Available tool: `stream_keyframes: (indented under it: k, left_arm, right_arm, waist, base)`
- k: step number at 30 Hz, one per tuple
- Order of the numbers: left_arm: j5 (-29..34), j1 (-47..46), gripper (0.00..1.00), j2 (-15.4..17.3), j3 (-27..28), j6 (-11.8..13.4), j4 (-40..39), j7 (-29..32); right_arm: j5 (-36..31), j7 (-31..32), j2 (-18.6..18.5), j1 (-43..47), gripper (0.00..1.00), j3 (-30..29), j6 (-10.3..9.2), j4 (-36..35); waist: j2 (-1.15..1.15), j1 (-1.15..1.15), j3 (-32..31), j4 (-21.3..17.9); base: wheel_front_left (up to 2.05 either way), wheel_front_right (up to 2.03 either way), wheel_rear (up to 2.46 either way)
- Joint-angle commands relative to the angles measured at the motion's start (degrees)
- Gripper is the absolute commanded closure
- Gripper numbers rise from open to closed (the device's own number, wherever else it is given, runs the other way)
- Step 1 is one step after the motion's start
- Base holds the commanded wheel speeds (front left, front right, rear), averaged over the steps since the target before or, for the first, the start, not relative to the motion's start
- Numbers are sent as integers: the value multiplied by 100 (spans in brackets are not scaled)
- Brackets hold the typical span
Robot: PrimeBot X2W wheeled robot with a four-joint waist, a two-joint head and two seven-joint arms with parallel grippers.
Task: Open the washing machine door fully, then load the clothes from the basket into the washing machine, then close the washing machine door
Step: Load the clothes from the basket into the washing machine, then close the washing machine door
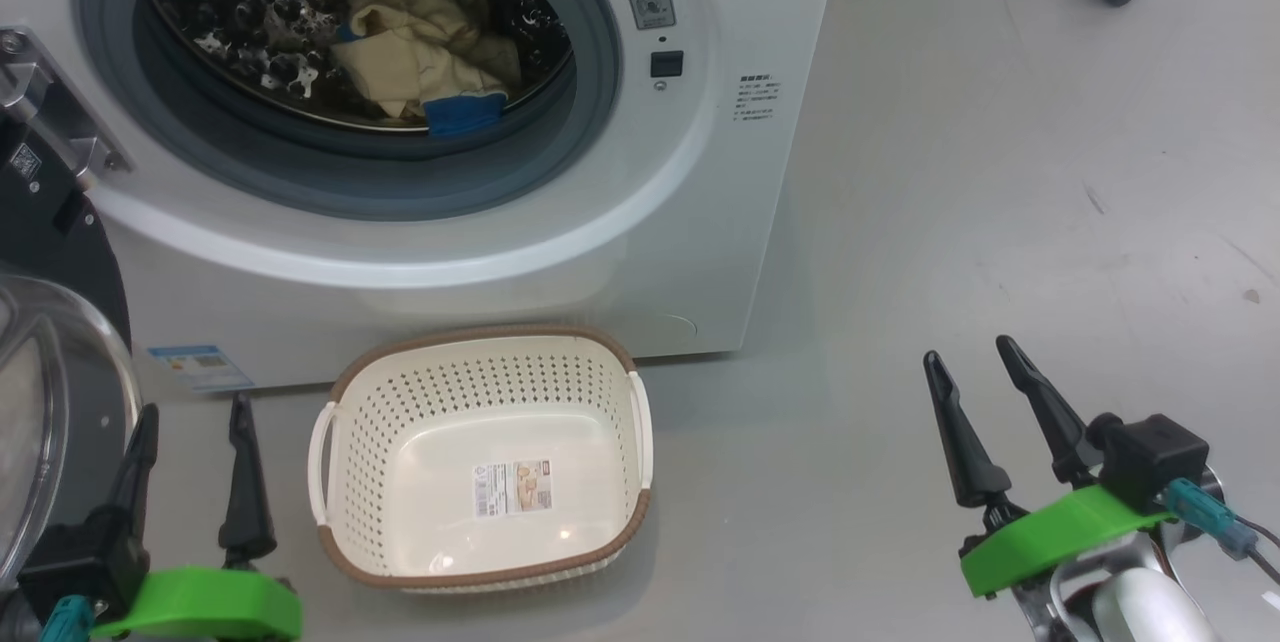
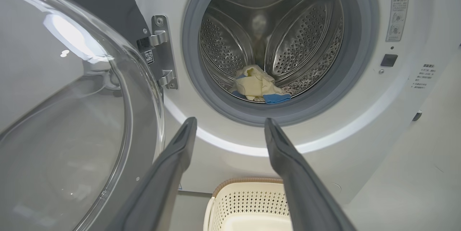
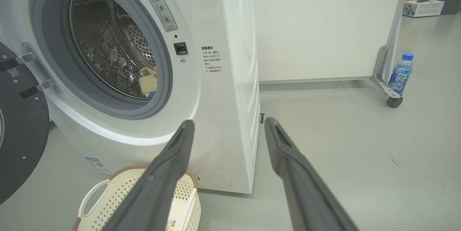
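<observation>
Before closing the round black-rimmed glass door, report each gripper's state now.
Left gripper: jaws open, holding nothing.
Right gripper: jaws open, holding nothing.

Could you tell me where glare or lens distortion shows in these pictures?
Left wrist view: white glare on the bulging clear glass of the round dark-rimmed door; the big white washing machine bows under the wide lens. Head view: small highlights on the cream perforated basket, otherwise sharp. Right wrist view: even light, the washer's side edge curves.

The left gripper (image 1: 195,409) and right gripper (image 1: 968,350) have long dark tapered fingers (image 1: 960,442), bright green brackets (image 1: 1050,532), black blocks (image 1: 1150,457) and teal plugs (image 1: 1198,509); the right forearm (image 1: 1140,612) is pale.
</observation>
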Motion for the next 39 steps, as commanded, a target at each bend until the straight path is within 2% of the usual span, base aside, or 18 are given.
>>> stream_keyframes:
  k: [1,32,39]
  left_arm:
    - [48,-194,0,192,242,143,-131,-14]
    - [-59,-203,0,143,188,129,298,-180]
    - [-71,-235,0,149,201,162,296,-202]
  right_arm:
    - [-68,-55,-119,-130,0,84,-2,-200]
    - [-209,-55,-143,-131,0,132,-2,-205]
    - [-174,-55,-139,-156,0,133,-2,-184]
  waist:
    - [0,0,7,4]
    - [0,0,-41,-30]
    - [0,0,4,-26]
  base:
    - [0,0,0]
    - [0,0,0]
    - [-73,73,0]
